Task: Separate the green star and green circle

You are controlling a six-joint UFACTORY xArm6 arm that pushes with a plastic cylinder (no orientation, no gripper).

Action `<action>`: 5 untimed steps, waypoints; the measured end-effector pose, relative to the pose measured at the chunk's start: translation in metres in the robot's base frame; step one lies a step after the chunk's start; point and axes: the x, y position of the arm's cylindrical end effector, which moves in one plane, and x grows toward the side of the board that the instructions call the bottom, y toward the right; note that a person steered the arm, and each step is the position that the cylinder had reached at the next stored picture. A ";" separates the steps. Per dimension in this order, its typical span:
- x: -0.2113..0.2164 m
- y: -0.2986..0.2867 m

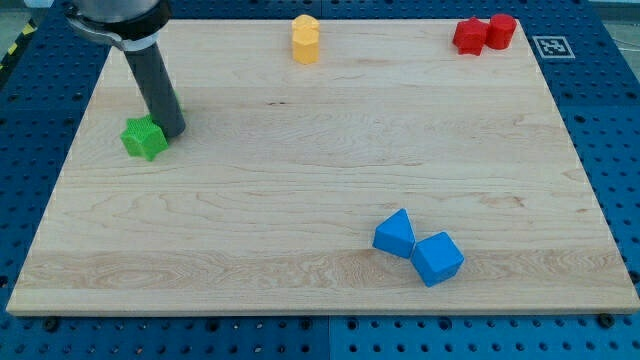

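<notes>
A green star block (143,137) lies near the board's left edge, in the upper half of the view. My tip (172,131) stands right against its right side, touching or nearly so. The dark rod rises from there to the view's top left and may hide something behind it. A sliver of a second green block, likely the circle, shows behind the rod.
Two yellow blocks (305,39) stand stacked or close together at the top middle. Two red blocks (484,33) sit together at the top right. A blue triangle-like block (395,233) and a blue cube (438,258) touch at the lower right. The wooden board (300,180) ends in blue pegboard.
</notes>
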 end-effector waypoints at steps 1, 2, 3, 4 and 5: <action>-0.008 -0.010; -0.010 -0.022; -0.014 -0.044; -0.015 -0.049; -0.020 -0.049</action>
